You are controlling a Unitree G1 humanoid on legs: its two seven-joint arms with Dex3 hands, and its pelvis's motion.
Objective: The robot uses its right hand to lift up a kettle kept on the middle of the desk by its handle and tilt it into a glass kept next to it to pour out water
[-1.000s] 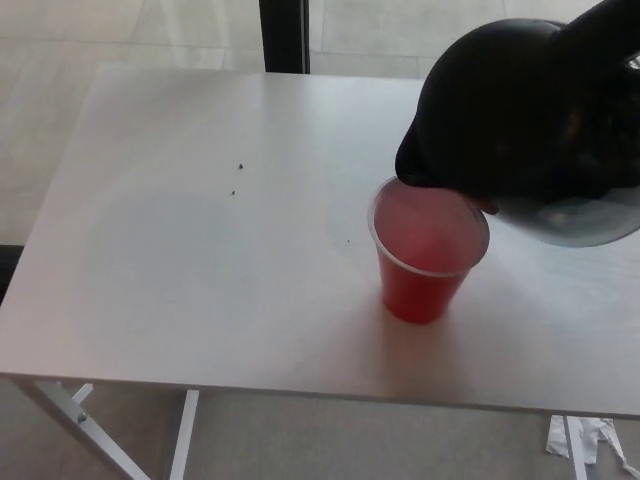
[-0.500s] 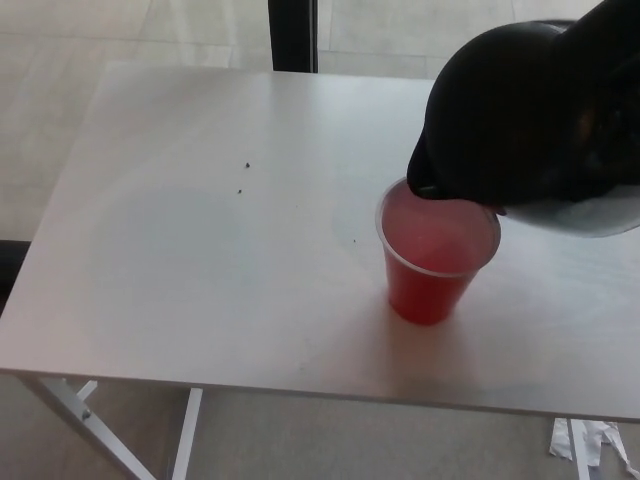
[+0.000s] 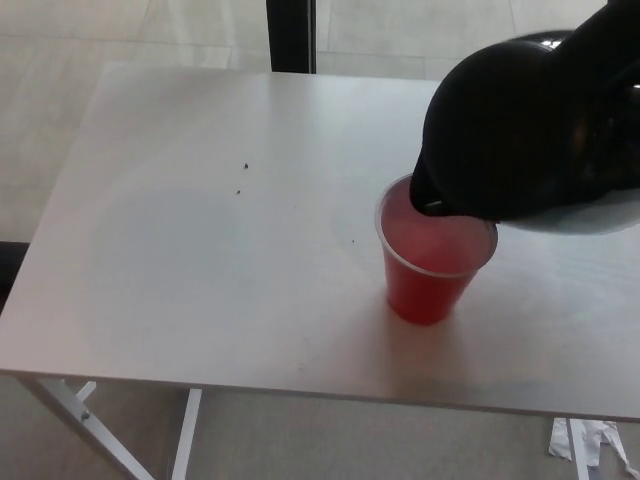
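Head view: black kettle (image 3: 530,125) is off the table, held in the air at the upper right of frame and tipped over toward picture left. Its long axis runs from upper right down to lower left, with the spout end lowest, pointing down-left into the mouth of the red cup (image 3: 432,262). The spout tip sits at or just over the cup's far rim; whether the two touch cannot be told. The kettle's pale grey body shows along its lower right edge, turned toward picture right. The cup stands upright on the white table (image 3: 200,230), right of centre, beneath the kettle's lower end; its rim is translucent and the inside shows pinkish red. No stream of water can be made out between spout and cup. The right hand is not separable from the dark mass of the kettle at the right edge of frame, so the state of its fingers cannot be told: no grasp on the handle is visible as such. The left hand does not show. A few small dark specks (image 3: 243,177) lie on the table left of centre, well apart from the cup. White table legs (image 3: 85,420) show below the near edge at lower left.
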